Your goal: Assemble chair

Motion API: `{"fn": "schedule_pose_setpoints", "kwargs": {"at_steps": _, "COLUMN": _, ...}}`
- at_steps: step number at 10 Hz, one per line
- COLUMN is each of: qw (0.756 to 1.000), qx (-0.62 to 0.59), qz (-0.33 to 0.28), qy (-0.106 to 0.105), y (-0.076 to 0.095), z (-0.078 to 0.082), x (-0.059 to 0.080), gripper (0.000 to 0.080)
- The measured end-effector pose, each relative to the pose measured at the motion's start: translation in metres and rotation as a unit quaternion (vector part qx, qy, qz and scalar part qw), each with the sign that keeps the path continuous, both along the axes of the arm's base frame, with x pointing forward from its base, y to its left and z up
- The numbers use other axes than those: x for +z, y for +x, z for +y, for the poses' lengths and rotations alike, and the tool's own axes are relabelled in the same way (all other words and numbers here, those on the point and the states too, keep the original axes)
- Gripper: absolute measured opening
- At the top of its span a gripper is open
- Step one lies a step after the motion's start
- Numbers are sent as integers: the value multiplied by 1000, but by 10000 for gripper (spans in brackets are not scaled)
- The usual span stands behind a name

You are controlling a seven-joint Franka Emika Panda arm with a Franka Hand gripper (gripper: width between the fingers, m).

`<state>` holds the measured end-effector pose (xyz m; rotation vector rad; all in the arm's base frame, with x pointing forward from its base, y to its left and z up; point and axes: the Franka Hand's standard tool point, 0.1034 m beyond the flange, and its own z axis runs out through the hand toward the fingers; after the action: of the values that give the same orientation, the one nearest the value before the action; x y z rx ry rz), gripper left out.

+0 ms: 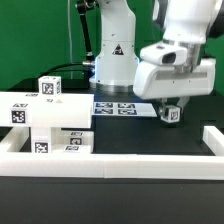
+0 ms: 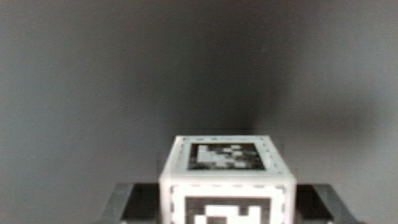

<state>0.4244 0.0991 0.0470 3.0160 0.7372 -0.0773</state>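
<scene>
My gripper hangs just above the black table at the exterior view's right, shut on a small white chair block with a black-and-white tag. In the wrist view that block stands upright between the two dark fingers, with one tag on its top and another on the near face. The other chair parts lie in a cluster at the exterior view's left: a small tagged block on top, a wide flat piece and chunky bars in front.
The marker board lies flat on the table just left of my gripper. A long white rail runs along the front and another up the right side. The arm's base stands behind.
</scene>
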Motion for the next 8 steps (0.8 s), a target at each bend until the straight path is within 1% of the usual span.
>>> {"fn": "schedule_pose_setpoints", "kwargs": {"at_steps": 1, "qw": 1000, "qx": -2, "qz": -2, "qy": 5, "y": 7, "z": -3, "x": 13, "gripper": 287}}
{"fn": "schedule_pose_setpoints", "kwargs": {"at_steps": 2, "qw": 1000, "qx": -8, "qz": -1, "qy": 11, "y": 18, "z": -7, "x": 27, "gripper": 287}}
{"fn": "schedule_pose_setpoints", "kwargs": {"at_steps": 3, "qw": 1000, "qx": -14, "qz": -9, "qy": 11, "y": 34, "z": -15, "x": 38, "gripper": 288}}
{"fn": "schedule_pose_setpoints", "kwargs": {"at_steps": 4, "qw": 1000, "qx": -19, "qz": -11, "qy": 8, "y": 39, "z": -18, "x": 38, "gripper": 288}}
{"fn": "schedule_pose_setpoints", "kwargs": {"at_steps": 6, "qw": 1000, "qx": -19, "qz": -9, "qy": 7, "y": 37, "z": -19, "x": 36, "gripper": 288}}
{"fn": "schedule_pose_setpoints", "kwargs": {"at_steps": 7, "qw": 1000, "qx": -4, "qz": -14, "qy": 6, "y": 40, "z": -23, "x": 36, "gripper": 288}}
{"fn": "schedule_pose_setpoints", "kwargs": {"at_steps": 8, "qw": 1000, "qx": 18, "qz": -24, "qy": 0, "y": 46, "z": -37, "x": 35, "gripper": 288}}
